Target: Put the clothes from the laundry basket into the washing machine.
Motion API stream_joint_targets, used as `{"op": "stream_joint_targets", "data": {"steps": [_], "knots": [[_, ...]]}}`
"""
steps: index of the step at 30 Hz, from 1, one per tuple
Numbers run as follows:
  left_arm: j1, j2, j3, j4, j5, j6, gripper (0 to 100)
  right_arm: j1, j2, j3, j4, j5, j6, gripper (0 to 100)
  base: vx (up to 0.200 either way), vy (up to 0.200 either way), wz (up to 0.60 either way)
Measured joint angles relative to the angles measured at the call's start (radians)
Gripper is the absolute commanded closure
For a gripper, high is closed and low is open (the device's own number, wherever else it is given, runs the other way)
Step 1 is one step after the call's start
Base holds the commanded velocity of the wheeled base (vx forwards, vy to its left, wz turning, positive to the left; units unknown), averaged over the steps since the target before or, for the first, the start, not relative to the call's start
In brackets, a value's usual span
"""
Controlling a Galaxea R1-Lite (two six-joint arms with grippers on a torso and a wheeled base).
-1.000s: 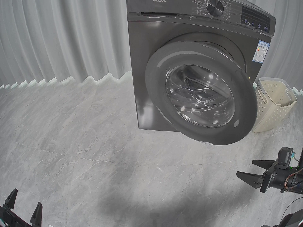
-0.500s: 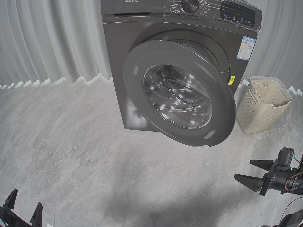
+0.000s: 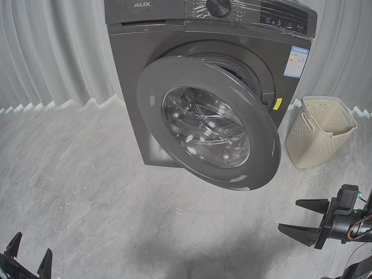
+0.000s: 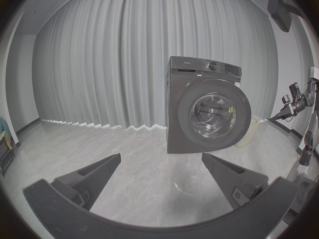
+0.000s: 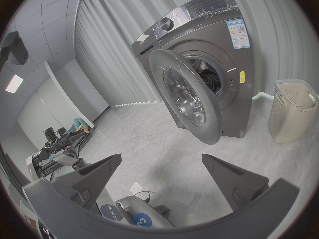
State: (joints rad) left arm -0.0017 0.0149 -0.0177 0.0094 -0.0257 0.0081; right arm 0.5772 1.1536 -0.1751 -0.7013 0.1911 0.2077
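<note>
Pleated curtain (image 3: 50,39) hangs behind the washing machine (image 3: 155,78); grey tiled floor (image 3: 97,175) runs under and in front of it. We note the washing machine standing upright, with clear film over its control panel. Its round door (image 3: 209,124) is swung open toward us, hinged on the machine's side nearer our left arm, so the drum mouth is uncovered.

The cream perforated laundry basket (image 3: 310,144) stands on the floor just beside the machine, on the side away from the hinge. Dark clothes (image 5: 210,78) lie inside the machine's drum.

The right gripper (image 3: 287,214) hangs above the floor in front of the machine, on the basket's side and well apart from both. Its jaws are spread wide and hold nothing. The left gripper (image 3: 32,243) sits low in front of the machine on the hinge side, well apart, and is likewise wide and holding nothing.
</note>
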Motion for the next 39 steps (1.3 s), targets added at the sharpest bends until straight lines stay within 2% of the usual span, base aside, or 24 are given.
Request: {"op": "stream_joint_targets", "data": {"steps": [6, 17, 21, 27, 30, 34, 39], "knots": [[0.000, 0.000, 0.000, 0.000, 0.000, 0.000, 0, 0.009, 0.026, -0.024, -0.003, 0.012, 0.005, 0, 0.200, 0.000, 0.00], [0.000, 0.001, 0.000, 0.000, 0.000, 0.000, 0, -0.001, 0.130, -0.086, -0.124, 0.007, 0.004, 0, 0.000, 0.000, 0.00], [0.000, 0.001, 0.000, 0.000, 0.000, 0.000, 0, -0.051, 0.151, -0.105, -0.138, -0.003, -0.003, 0, 0.000, 0.000, 0.00], [0.000, 0.001, 0.000, 0.000, 0.000, 0.000, 0, -0.173, 0.164, -0.146, -0.144, -0.022, -0.014, 0, 0.000, 0.000, 0.00], [0.000, 0.001, 0.000, 0.000, 0.000, -0.001, 0, -0.206, 0.163, -0.151, -0.142, -0.033, -0.017, 0, 0.000, -0.200, 0.00], [0.001, 0.001, 0.000, 0.000, 0.000, -0.001, 0, -0.190, 0.159, -0.112, -0.140, -0.049, -0.038, 0, 0.000, -0.200, 0.00], [0.001, 0.001, 0.000, 0.000, 0.001, -0.002, 0, -0.117, 0.148, -0.061, -0.142, -0.049, -0.043, 0, 0.000, -0.200, 0.00]]}}
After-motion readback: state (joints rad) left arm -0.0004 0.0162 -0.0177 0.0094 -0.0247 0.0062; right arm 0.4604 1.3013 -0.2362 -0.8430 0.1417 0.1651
